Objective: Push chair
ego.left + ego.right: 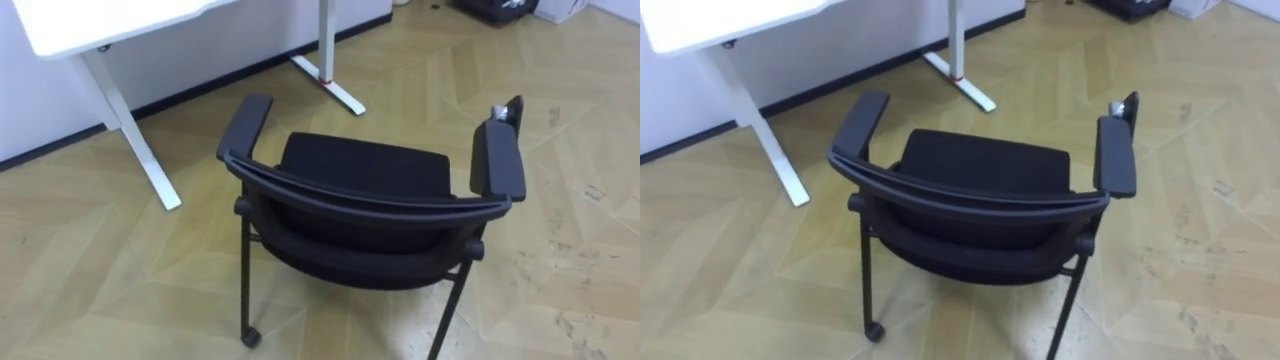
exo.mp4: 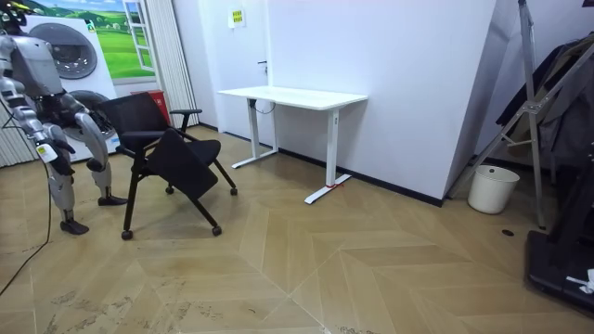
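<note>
The chair [image 1: 370, 215] is looked down upon steeply and from close by in the two eye views, which are set slightly apart on the robot's head and faced toward the white worktop [image 1: 90, 25]. The same chair and worktop are taken from the side, from well off, in the room view, with the robot standing at its left edge.

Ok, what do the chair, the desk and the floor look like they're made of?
Chair: black matte seat, probably fabric; thin dark legs, likely metal. Desk: smooth white top, probably laminate. Floor: wood-look boards in a parquet pattern, slightly glossy.
</note>
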Tool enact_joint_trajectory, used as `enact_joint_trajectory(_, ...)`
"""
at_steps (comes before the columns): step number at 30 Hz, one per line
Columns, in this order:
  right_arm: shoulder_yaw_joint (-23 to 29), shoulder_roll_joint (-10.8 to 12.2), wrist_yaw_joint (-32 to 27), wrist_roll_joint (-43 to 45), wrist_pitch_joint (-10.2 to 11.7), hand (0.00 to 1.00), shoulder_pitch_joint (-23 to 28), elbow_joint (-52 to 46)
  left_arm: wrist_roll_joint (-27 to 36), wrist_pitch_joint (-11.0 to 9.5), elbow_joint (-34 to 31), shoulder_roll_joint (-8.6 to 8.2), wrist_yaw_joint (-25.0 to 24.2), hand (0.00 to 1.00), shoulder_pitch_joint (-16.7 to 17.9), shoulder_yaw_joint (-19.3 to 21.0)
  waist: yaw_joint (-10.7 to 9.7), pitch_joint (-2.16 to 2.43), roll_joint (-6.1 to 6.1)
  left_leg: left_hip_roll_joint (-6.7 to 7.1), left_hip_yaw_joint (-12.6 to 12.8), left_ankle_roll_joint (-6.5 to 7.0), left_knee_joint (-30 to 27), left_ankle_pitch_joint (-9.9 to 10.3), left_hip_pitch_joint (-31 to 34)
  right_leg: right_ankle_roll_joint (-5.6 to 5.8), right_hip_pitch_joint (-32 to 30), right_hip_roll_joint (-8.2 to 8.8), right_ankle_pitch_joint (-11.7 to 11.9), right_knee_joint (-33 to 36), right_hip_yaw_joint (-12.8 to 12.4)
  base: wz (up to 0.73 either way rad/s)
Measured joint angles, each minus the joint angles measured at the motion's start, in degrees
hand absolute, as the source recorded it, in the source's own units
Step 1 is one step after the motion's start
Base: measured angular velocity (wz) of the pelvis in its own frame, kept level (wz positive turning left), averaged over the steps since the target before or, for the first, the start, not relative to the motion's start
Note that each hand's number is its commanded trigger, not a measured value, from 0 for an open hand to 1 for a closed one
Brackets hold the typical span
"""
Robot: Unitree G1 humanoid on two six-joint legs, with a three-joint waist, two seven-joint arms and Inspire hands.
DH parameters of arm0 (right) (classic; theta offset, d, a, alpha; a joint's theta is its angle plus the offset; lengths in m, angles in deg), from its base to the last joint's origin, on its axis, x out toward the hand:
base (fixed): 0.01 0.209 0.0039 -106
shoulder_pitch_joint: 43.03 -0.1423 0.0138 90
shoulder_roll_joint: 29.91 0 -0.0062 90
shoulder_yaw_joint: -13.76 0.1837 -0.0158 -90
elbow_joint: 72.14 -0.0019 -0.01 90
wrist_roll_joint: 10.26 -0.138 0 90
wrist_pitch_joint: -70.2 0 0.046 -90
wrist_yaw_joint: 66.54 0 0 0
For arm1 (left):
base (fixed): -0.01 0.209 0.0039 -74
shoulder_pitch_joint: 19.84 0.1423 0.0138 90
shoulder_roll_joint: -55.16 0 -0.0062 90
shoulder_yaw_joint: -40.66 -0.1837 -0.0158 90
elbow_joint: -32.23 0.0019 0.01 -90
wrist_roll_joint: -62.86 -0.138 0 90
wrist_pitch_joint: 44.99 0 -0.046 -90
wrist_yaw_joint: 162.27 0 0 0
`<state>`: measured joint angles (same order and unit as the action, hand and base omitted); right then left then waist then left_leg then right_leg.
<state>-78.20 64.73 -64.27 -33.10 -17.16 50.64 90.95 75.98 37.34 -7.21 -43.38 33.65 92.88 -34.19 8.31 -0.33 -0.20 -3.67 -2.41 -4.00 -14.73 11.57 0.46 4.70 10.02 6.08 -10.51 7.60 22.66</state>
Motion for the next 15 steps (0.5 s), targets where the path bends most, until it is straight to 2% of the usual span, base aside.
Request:
enact_joint_trajectory(4, 1.01, -0.03, -1.44, 0.27, 0.53, 0.0, 0.04, -0.2, 0.1, -1.3, -2.72, 0.22, 5.77, 0.0, 1.14, 0.47, 0.01, 0.4, 0.11, 0.67, -0.49, 0.24, -0.05, -0.21, -0.29, 0.17, 0.2, 0.54, -0.21, 0.08, 0.74, 0.09)
enact_joint_trajectory(6, 1.0, -0.13, -1.93, -0.01, 0.54, 0.0, 0.14, -0.2, 0.19, -1.68, -4.56, 0.3, 7.96, 0.0, 1.45, 0.47, 0.07, 0.37, 0.17, 1.04, -0.99, 0.37, 0.04, -0.34, -0.25, 0.28, 0.27, 0.82, -0.27, 0.11, 1.12, 0.11)
enact_joint_trajectory(11, 1.03, -0.34, -2.26, 0.02, 1.66, 0.0, 0.48, -0.16, 0.32, -4.12, -8.13, 0.57, 13.76, 0.0, 1.51, 0.48, 1.31, 0.18, 0.03, 1.11, -1.09, 0.38, 0.08, -0.34, -0.21, 0.32, 0.21, 0.89, -0.26, 0.09, 1.11, 0.0)
enact_joint_trajectory(12, 1.03, -0.34, -2.33, 0.31, 1.68, 0.0, 0.56, -0.16, 0.32, -4.13, -8.98, 0.57, 14.02, 0.0, 1.52, 0.49, 1.36, 0.18, 0.03, 1.11, -1.1, 0.38, 0.08, -0.34, -0.18, 0.31, 0.17, 0.89, -0.26, 0.1, 1.1, 0.0)
enact_joint_trajectory(15, 1.09, -0.32, -2.23, 1.6, 1.73, 0.0, 0.86, -0.1, 0.04, -5.82, -11.3, 0.8, 14.88, 0.0, 1.47, 0.49, 1.76, 0.15, 0.04, 1.11, -1.06, 0.39, 0.24, -0.33, -0.07, 0.32, 0.03, 0.89, -0.26, 0.1, 0.9, 0.0)
